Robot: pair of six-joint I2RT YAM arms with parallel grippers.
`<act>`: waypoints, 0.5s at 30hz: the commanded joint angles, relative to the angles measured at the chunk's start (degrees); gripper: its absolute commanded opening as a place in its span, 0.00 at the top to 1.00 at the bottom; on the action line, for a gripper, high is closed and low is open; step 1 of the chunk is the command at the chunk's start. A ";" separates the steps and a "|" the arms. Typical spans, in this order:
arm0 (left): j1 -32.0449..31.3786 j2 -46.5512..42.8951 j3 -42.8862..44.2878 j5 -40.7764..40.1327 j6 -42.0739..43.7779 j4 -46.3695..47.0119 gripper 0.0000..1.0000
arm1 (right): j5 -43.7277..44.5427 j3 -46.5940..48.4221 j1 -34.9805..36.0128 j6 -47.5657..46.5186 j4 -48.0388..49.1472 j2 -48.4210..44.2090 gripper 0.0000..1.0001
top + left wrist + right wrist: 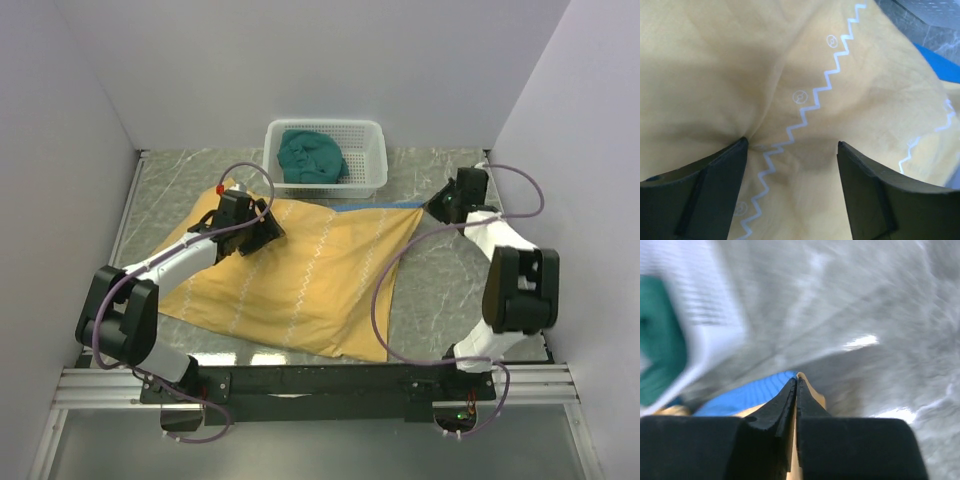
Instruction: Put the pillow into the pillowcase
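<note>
The mustard-yellow pillowcase (300, 285) with white zigzag lines lies spread across the table. My left gripper (265, 233) hovers over its far left part, open; in the left wrist view its jaws (792, 145) straddle a pucker of yellow cloth (805, 75) without pinching it. My right gripper (430, 207) is at the case's far right corner and is shut on it. In the blurred right wrist view, its closed fingers (797, 380) hold a thin fold of yellow cloth, with the blue side of the pillowcase (750, 392) to the left. The pillow is out of view.
A white plastic basket (372, 130) stands at the back centre of the grey marbled table and holds a crumpled teal cloth (312, 157). White walls close in the left, right and back. The right arm's cable loops over the case's right edge.
</note>
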 commanded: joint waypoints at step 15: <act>6.74 2.24 13.67 -9.93 -0.74 -6.66 0.26 | 6.33 -21.77 18.12 -0.86 -8.47 -33.97 0.26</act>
